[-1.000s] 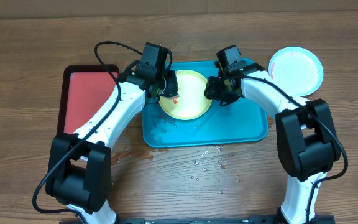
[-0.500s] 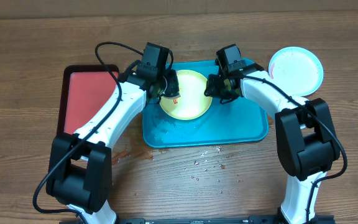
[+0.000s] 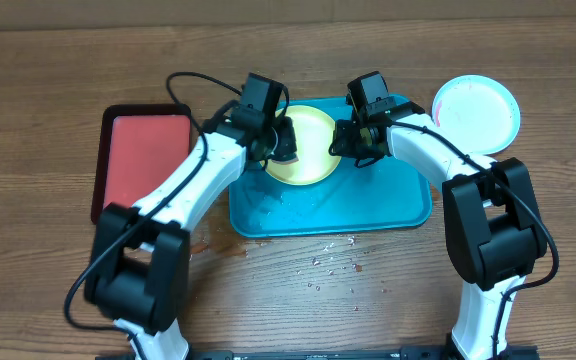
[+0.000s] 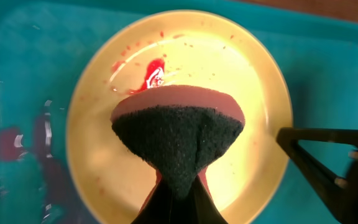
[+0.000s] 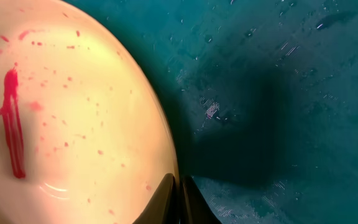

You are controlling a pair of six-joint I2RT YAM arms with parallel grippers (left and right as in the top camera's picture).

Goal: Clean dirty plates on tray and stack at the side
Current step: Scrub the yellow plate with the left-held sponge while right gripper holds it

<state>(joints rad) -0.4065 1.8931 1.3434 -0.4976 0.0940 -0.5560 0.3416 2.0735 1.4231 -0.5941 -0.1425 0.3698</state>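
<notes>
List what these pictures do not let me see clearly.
Overhead: the left claw mostly covers the pink sponge with dark scouring face and part of the round yellow-green plastic plate.
Left wrist: the sponge hides the plate's lower middle.
Right wrist: the picture edge cuts off most of the plate.

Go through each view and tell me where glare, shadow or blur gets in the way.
Overhead: even light, the left arm blurred by motion, only soft shadows on the tray. Left wrist: the yellow plate washes out pale toward its top, the sponge is crisp, wet glints on the tray's left. Right wrist: a dark shadow spreads over the tray beside the plate, with small glints; the red smear looks soft.
</notes>
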